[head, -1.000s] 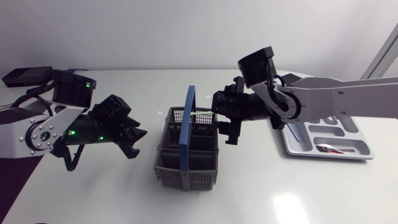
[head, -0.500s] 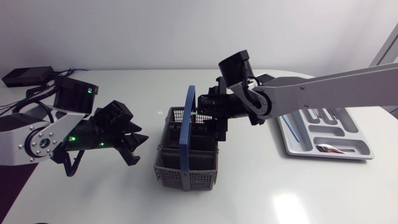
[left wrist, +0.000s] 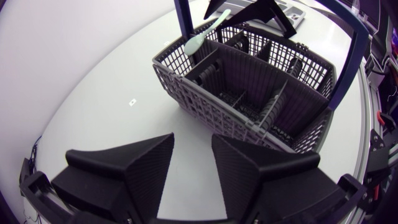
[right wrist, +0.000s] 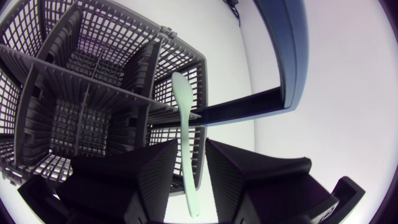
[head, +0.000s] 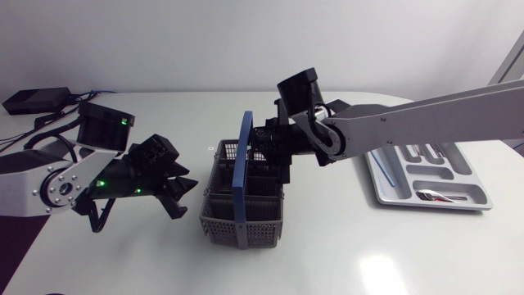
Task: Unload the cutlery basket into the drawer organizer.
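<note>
Over the far end of the basket (head: pixel 214 220) hangs the right tool (right wrist: pixel 191 146), its fingers (right wrist: pixel 149 180) set narrowly apart. The pale green spoon (right wrist: pixel 186 124) runs up between them. In the right wrist view a thin slit shows on either side of the spoon, so neither finger presses on it. Its bowl points down at the basket's rim, close to one post of the blue handle (head: pixel 243 172), and its stem slants up into the tool. The left wrist view shows the same spoon leaning at the basket's far corner under the black wedges.

The grey basket stands in the middle of the tabletop (head: pixel 368 254), its compartments dark inside. On the basket's left side the left tool (head: pixel 184 192) hovers low, its fingers open with a clear gap and nothing between them. It is near the basket's wall but does not touch it.

The organizer (head: pixel 471 197) lies well apart on the right, under the right arm, with a few pieces of cutlery in its slots.
</note>
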